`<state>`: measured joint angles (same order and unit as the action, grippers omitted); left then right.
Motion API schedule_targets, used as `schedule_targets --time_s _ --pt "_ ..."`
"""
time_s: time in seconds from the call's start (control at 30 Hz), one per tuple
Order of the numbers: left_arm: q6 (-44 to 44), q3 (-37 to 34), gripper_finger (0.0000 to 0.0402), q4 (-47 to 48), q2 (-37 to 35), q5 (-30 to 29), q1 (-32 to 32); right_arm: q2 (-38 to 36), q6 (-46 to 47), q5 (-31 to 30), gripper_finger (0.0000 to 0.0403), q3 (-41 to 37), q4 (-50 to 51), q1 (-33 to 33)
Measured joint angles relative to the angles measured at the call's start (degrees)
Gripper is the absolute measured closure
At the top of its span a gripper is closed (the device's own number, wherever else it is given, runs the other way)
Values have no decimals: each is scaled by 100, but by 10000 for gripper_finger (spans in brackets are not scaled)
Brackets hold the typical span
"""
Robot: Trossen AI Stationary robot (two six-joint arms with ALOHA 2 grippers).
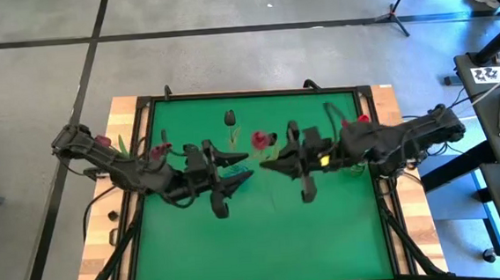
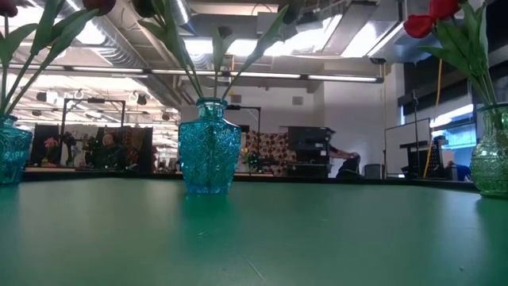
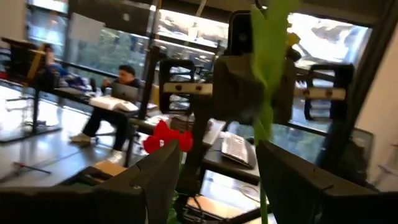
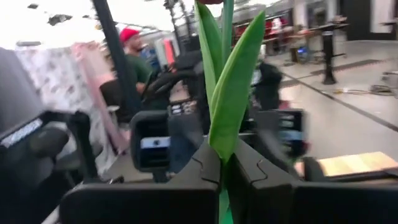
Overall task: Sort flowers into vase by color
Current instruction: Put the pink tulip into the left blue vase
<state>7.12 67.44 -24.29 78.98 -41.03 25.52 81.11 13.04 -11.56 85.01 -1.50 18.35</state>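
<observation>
No readable writing on the task items. Over the green felt-like mat (image 1: 265, 227), both arms meet mid-table. The right gripper (image 4: 222, 171) pinches a tulip (image 4: 231, 87) at the stem, its dark fingers nearly closed around it, broad smooth leaves rising upright. The left gripper (image 3: 217, 180) sits spread wide, a thin green stem (image 3: 266, 93) between its fingers but not clamped. Three cut-glass vases stand behind: a faceted teal vase (image 2: 209, 147) in the centre already holds stems.
</observation>
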Motion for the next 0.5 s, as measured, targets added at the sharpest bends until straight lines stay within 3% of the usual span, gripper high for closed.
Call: schedule_targets --time_s 0.27,0.5 --pt "167 0 192 -123 18 1091 -245 283 -268 -117 398 2 -225 -20" --pt "178 0 192 -79 18 1121 -402 431 -302 -106 396 2 -288 -231"
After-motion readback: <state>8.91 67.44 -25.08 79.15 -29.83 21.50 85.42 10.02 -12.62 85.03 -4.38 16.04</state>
